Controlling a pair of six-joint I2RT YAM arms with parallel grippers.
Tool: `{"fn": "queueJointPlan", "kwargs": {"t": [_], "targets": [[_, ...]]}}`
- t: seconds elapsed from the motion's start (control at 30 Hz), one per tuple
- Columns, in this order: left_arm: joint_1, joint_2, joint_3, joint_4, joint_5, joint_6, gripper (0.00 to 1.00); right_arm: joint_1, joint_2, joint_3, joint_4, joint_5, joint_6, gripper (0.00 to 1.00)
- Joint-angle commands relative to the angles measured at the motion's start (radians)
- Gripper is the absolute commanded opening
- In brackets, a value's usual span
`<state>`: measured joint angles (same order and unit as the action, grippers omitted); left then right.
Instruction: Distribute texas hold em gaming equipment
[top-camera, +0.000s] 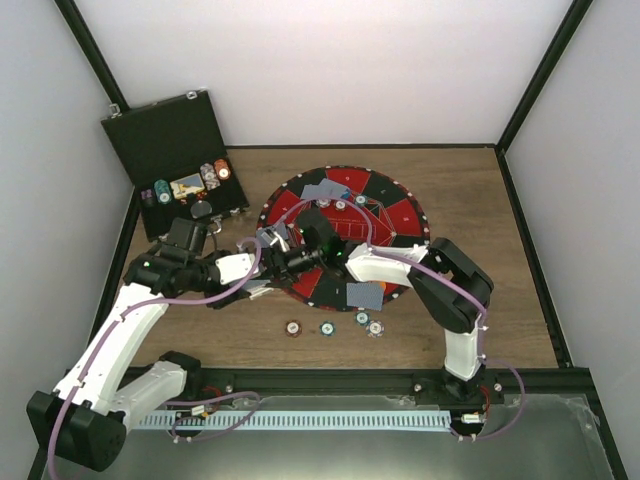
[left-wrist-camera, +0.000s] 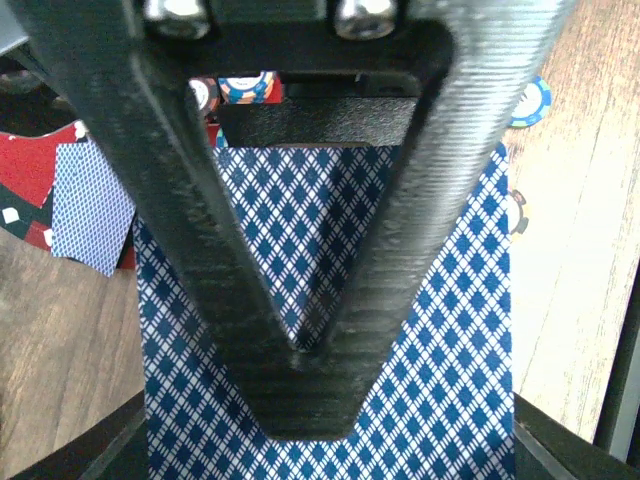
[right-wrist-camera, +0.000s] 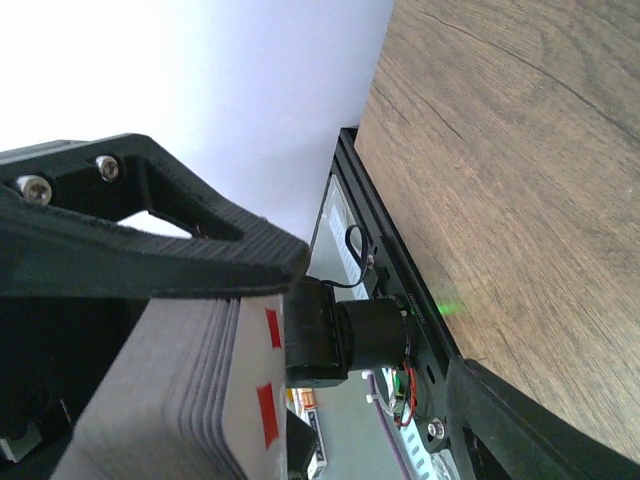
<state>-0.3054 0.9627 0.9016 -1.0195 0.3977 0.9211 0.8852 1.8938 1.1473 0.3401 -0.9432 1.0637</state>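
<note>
The table (top-camera: 480, 200) is matt grained wood, the left gripper (left-wrist-camera: 300, 400) ribbed matt black plastic with shiny metal screws (left-wrist-camera: 358, 15), the playing cards (left-wrist-camera: 440, 380) smooth printed paper.

Both arms wore white shells between black joint housings, the left arm (top-camera: 112, 340) and the right arm (top-camera: 462, 335) alike, and a pale purple cable (top-camera: 258, 262) ran back from each wrist. The left gripper (left-wrist-camera: 300, 405) had black, finely ribbed plastic fingers (left-wrist-camera: 200, 260) that formed a hollow V, with two bright screw heads (left-wrist-camera: 175, 10) set behind the tips. The right gripper (right-wrist-camera: 375, 312) matched it: a black finger (right-wrist-camera: 190, 255) with a triangular cut-out and two silver screws (right-wrist-camera: 36, 185) well back from its tip.
</note>
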Motion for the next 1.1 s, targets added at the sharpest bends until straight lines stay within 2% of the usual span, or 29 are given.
{"fn": "queueJointPlan", "kwargs": {"t": [0.0, 0.27, 0.5, 0.7, 0.83, 1.07], "targets": [[-0.004, -0.030, 0.036, -0.007, 0.053, 0.029, 0.16, -0.002, 0.007, 0.042, -0.028, 0.006, -0.003, 0.67], [-0.003, -0.034, 0.051, -0.021, 0.071, 0.036, 0.16, -0.057, -0.077, -0.054, -0.047, 0.009, -0.023, 0.59], [-0.004, -0.027, 0.052, -0.013, 0.079, 0.030, 0.16, -0.060, -0.135, -0.061, -0.117, 0.024, -0.062, 0.52], [-0.004, -0.029, 0.053, -0.016, 0.075, 0.033, 0.16, -0.060, -0.162, -0.069, -0.172, 0.044, -0.095, 0.40], [-0.003, -0.028, 0.055, -0.020, 0.079, 0.036, 0.16, -0.060, -0.178, -0.074, -0.200, 0.051, -0.109, 0.35], [-0.004, -0.017, 0.057, -0.024, 0.083, 0.035, 0.16, -0.061, -0.209, -0.081, -0.226, 0.055, -0.124, 0.19]]}}
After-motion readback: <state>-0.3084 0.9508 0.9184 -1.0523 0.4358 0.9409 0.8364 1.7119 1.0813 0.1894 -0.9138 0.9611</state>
